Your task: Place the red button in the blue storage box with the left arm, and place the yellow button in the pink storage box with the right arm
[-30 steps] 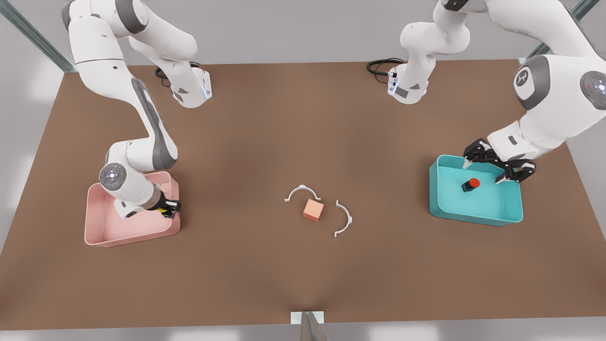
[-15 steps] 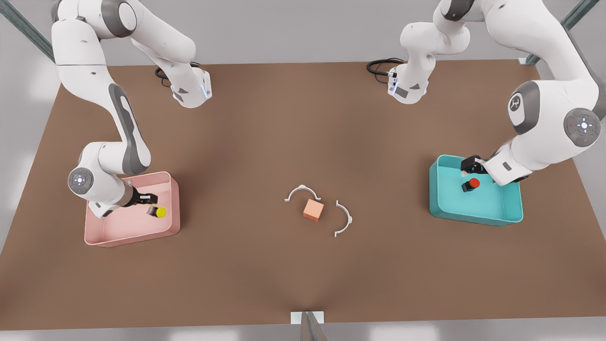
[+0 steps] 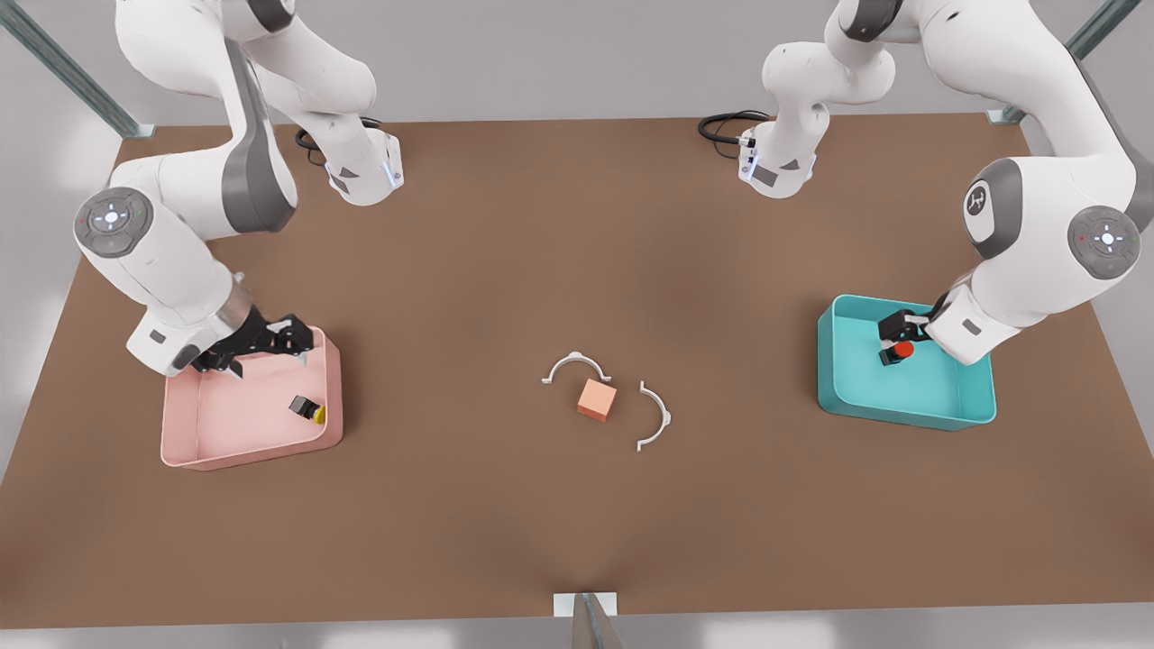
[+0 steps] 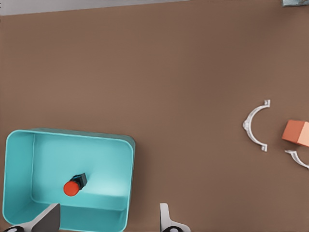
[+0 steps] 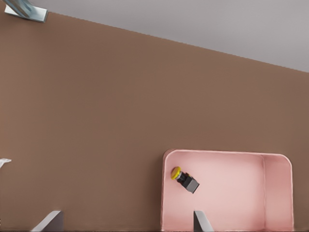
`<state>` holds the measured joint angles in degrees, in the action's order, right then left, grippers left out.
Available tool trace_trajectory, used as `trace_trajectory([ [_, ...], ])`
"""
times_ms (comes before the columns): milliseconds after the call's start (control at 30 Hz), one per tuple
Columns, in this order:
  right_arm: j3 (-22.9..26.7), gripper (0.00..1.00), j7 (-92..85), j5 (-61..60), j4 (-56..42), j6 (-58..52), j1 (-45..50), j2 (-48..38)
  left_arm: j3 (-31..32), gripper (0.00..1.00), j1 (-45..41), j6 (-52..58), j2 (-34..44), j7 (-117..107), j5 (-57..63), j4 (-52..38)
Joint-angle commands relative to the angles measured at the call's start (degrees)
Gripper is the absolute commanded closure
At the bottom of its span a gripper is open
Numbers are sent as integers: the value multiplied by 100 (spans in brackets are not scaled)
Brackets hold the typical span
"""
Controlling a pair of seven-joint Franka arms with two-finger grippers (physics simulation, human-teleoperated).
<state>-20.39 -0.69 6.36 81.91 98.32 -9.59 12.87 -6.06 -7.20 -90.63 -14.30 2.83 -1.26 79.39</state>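
1. Pink storage first, at the front view's left: the pale pink rectangular plastic storage box [image 3: 203,442] with low walls and rounded corners sits on the brown surface [image 3: 505,541]. The tiny yellow-capped push button on a black base [image 3: 309,410] lies on its side inside, near the wall that faces the middle of the surface.
2. The right end effector [image 3: 266,350] hangs over the pink box's far rim, fingers spread and holding nothing, apart from the yellow button. That half of the task looks done.
3. Mid-surface lie a small orange cube [image 3: 597,399] and two white curved clips [image 3: 577,365], which are not part of the task.
4. At the front view's right, the teal-blue rectangular plastic storage box [image 3: 902,410] holds the tiny red-capped push button on a black base [image 3: 897,351].
5. The left end effector [image 3: 902,329] hovers close over the red button in the front view, where its opening is hard to read. The left wrist view settles it: both fingertips [image 4: 46,220] stand wide apart and the red button [image 4: 73,185] lies loose on the tub floor.
6. The right wrist view likewise shows spread fingertips [image 5: 200,221] and the yellow button [image 5: 184,179] tipped over in the pink box [image 5: 275,193].
7. Judged from this, both placements are complete; only retreating the arms appears left.
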Motion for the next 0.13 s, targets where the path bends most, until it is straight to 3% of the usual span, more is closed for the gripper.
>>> trace_trajectory([
  [0,18,0,746,-100,-53,-577,-34,84,-1,0,-1,-25,7,-740,3,-3],
  [100,26,0,746,-118,-79,-463,-34,154,-1,0,-1,-25,7,-740,3,-3],
])
